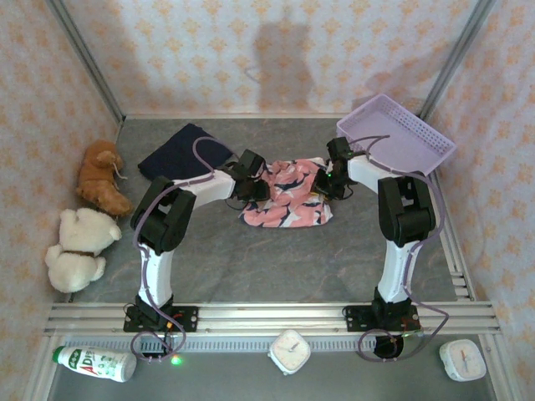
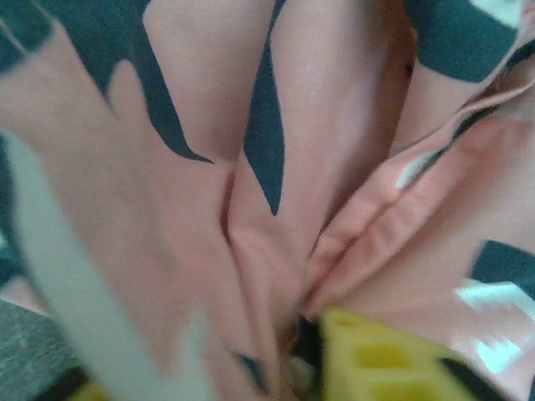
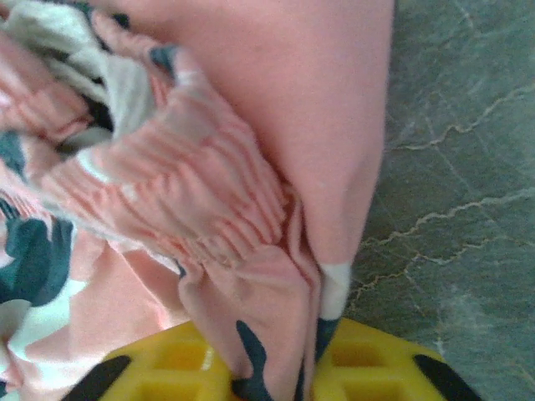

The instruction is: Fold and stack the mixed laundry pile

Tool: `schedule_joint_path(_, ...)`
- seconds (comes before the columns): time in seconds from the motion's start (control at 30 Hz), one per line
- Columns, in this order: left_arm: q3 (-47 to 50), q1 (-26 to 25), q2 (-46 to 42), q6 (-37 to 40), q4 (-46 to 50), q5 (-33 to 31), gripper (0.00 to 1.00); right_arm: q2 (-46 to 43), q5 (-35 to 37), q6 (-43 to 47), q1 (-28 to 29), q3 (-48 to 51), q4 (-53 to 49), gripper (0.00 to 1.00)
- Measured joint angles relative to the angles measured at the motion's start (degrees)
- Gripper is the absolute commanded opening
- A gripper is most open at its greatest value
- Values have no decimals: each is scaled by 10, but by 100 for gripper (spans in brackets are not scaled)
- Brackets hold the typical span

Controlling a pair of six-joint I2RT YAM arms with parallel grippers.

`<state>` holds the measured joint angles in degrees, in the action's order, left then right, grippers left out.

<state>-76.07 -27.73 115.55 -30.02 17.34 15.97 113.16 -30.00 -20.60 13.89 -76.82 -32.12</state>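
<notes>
Top external: pink shark-print garment lies mid-table, long axis left to right. Left gripper sits on its left edge and right gripper on its right edge, so each arm is nearest its own end. Navy garment lies apart, back left. Left wrist: pleats converge beside one yellow finger; jaws look pinched on pink cloth. Right wrist: a pink fold is clamped between the yellow pads. Likely next: raise both ends together.

Table holds navy garment, shark-print garment, basket, toys.
</notes>
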Motion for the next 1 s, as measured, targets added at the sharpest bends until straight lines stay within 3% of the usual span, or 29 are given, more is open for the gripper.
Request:
schedule_joint_path(0.07, -10, 0, 0, 2, 19, -5, 0, 0, 0, -4, 2, 0, 2, 11)
schedule_joint_path(0.27, -63, -2, 1, 22, 88, -29, 0, 0, 7, -23, 19, 0, 8, 0)
schedule_joint_path(0.77, -215, 0, 0, 153, 271, -120, 0, 31, 50, -112, 115, -29, 63, 0)
schedule_joint_path(1.0, -257, 12, 0, 216, 310, -126, 0, 66, 65, -168, 153, -65, 104, 3)
